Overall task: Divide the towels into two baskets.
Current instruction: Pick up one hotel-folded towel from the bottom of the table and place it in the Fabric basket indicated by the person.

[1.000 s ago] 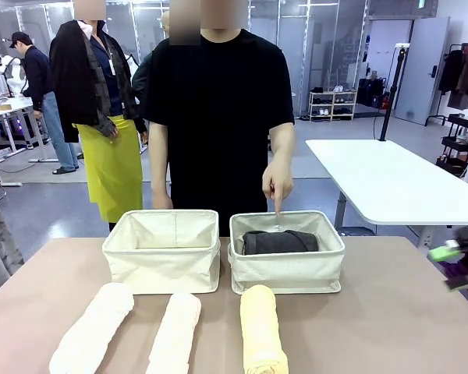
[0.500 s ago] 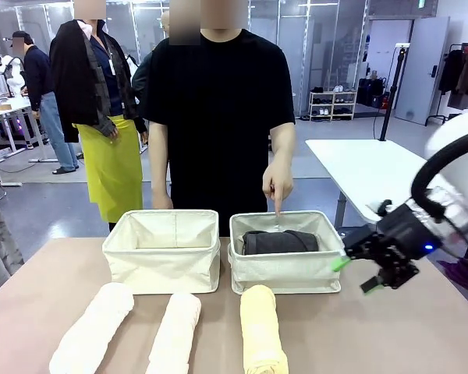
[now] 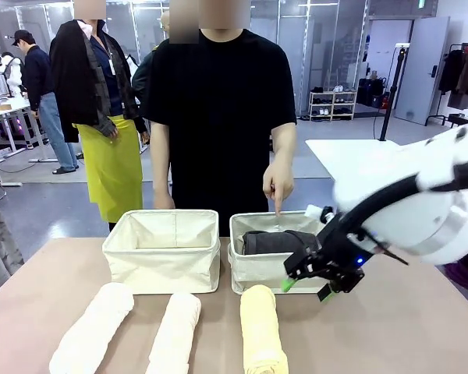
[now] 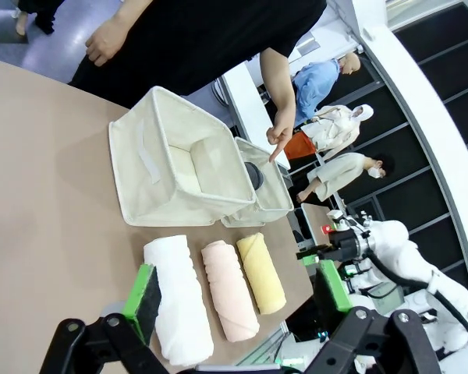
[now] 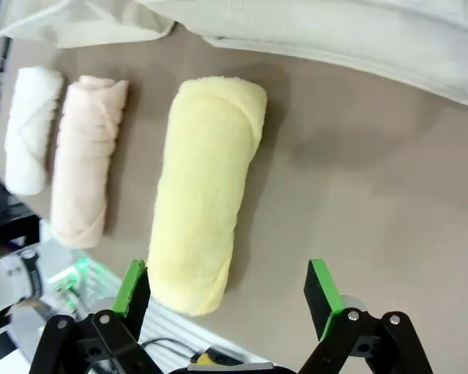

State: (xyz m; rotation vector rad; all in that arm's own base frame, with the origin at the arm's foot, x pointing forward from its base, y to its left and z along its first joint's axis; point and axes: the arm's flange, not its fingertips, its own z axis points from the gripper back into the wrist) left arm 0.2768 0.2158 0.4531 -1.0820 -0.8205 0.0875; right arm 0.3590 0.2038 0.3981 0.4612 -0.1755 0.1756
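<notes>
Green pads of the right gripper (image 5: pixel 227 287) stand spread wide, empty; beneath them, close to one pad, lies the near end of the pale yellow towel (image 5: pixel 207 179), its long axis running ahead, crosswise to the closing line, toward the basket (image 3: pixel 285 271) holding the charcoal towel (image 3: pixel 277 241); centring likely needs a slight sideways shift

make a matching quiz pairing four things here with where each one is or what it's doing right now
1. dark grey towel
2. yellow towel
3. right tool
4. person's hand

A. open, hovering over the table
B. inside the right-hand basket
C. pointing down at that basket
D. lying on the table in front of that basket

Pairs: 1-B, 2-D, 3-A, 4-C
</notes>
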